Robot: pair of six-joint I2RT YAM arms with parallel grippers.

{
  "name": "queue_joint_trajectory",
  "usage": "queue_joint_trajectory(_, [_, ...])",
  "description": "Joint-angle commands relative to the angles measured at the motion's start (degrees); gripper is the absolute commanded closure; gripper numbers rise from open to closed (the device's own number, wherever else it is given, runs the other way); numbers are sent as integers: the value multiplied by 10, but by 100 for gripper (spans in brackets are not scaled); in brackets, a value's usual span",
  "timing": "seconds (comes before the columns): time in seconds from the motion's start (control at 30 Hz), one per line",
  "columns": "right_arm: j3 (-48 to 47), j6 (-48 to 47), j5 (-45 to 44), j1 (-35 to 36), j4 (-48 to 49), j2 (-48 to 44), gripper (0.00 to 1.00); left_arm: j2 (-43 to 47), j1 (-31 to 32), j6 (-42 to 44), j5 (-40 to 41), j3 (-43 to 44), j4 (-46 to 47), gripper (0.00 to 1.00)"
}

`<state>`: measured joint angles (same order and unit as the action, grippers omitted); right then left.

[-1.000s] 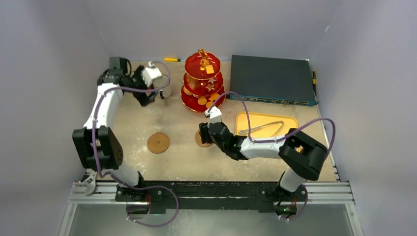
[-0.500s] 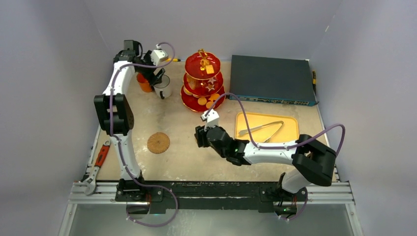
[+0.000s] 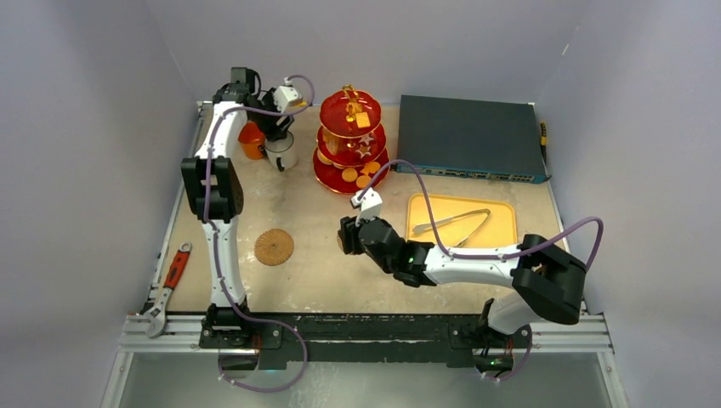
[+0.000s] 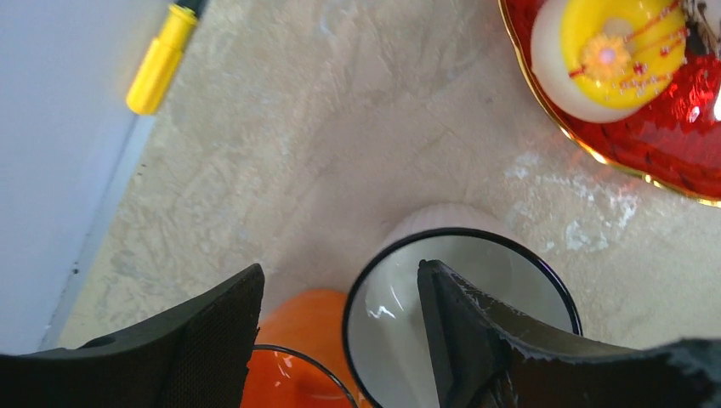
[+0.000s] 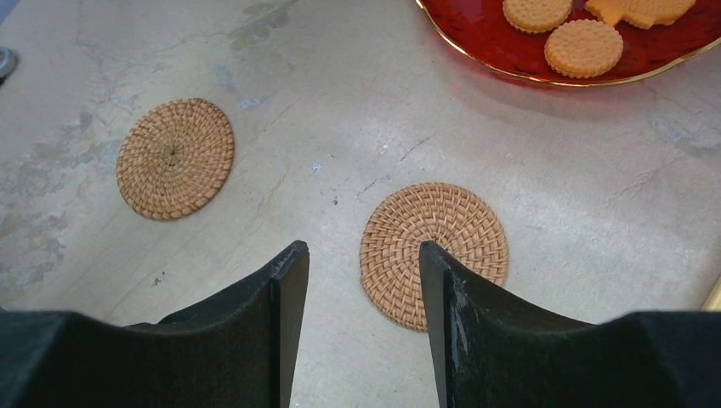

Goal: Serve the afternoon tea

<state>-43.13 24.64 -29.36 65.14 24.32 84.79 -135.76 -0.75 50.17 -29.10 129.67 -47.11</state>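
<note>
The red three-tier stand with a gold handle stands at the back centre, cookies and pastries on its tiers. The white mug and the orange mug stand side by side to its left. My left gripper is open right above them. In the left wrist view one finger is inside the white mug, and the other is over the orange mug. My right gripper is open and empty, low over a woven coaster.
A second woven coaster lies left of centre. A yellow tray with metal tongs is at the right, a dark flat box behind it. A red-handled wrench lies at the left edge. A yellow tool handle lies by the back wall.
My left arm has stretched toward the back, uncovering the orange mug, and its gripper now sits over the white mug. My right gripper has risen slightly over the coaster.
</note>
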Motion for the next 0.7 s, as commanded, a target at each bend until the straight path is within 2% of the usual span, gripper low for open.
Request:
queue_joint_trajectory(0.0, [-22,4,-21,2,-8,5,46,-2,-3,66,4,24,-65,34])
queue_joint_trajectory(0.13, [-28,3,-21,2,-8,15,46,4,-10,86,6,19,-78,34])
queue_joint_trajectory(0.2, [-30,4,-20,2,-7,18,46,2,-11,93,14,18,-79,39])
queue_joint_trajectory(0.23, [-31,5,-20,2,-7,19,47,0,-10,95,18,18,-80,46])
queue_joint_trajectory(0.33, [-33,7,-22,2,-8,19,47,-4,-11,91,13,16,-73,75])
queue_joint_trajectory(0.47, [-33,7,-29,2,-13,21,47,8,-8,70,-4,-9,-47,99])
queue_joint_trajectory(0.67, [-40,9,-31,2,-21,33,47,28,-7,29,-22,-59,-37,100])
